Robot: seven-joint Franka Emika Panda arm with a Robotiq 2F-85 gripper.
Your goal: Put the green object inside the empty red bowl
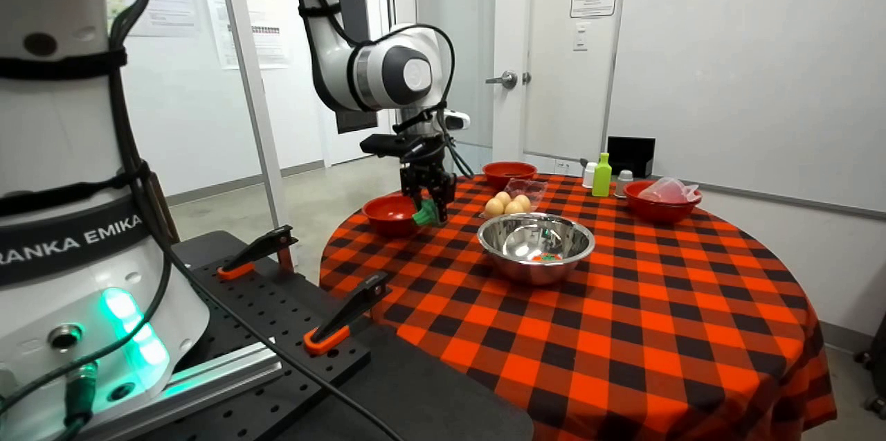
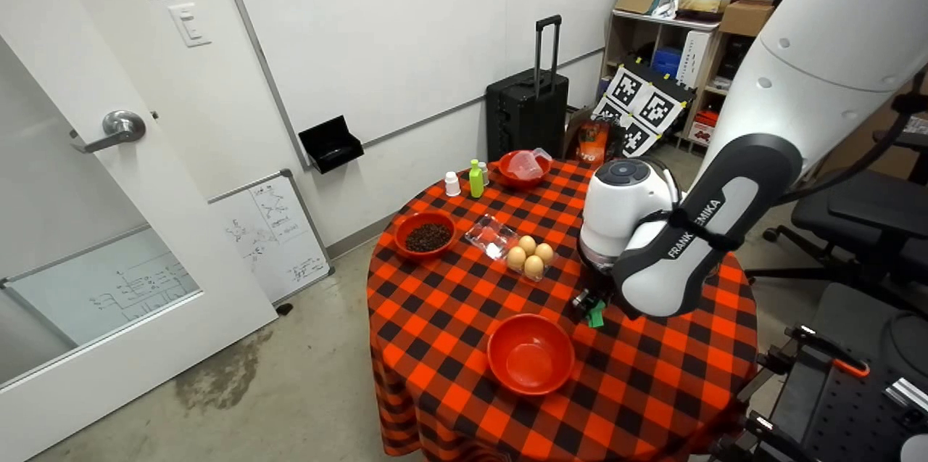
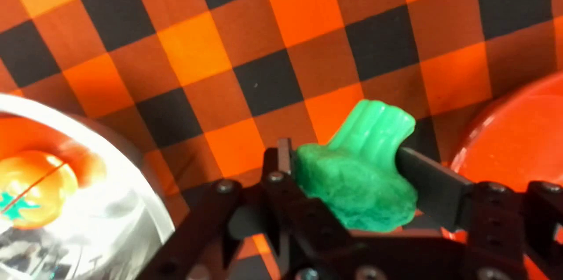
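The green object (image 3: 358, 174) is a broccoli-shaped piece with a lighter stem. My gripper (image 3: 345, 154) is shut on it, one finger on each side, in the wrist view. In both exterior views the green object (image 1: 426, 213) (image 2: 596, 315) hangs at the fingertips above the cloth. The empty red bowl (image 2: 531, 368) stands close beside it, with the object just outside its rim. That bowl also shows in an exterior view (image 1: 387, 218) and at the right edge of the wrist view (image 3: 519, 139). The gripper (image 2: 586, 306) is partly hidden behind the arm there.
A metal bowl (image 1: 536, 271) holding an orange item (image 3: 39, 183) stands on the gripper's other side. Several eggs (image 2: 529, 257) lie in a clear carton. Another red bowl (image 2: 406, 241) holds dark beans. A third (image 1: 662, 211) holds a clear plastic cup. A yellow-green bottle (image 1: 601, 178) stands between white bottles.
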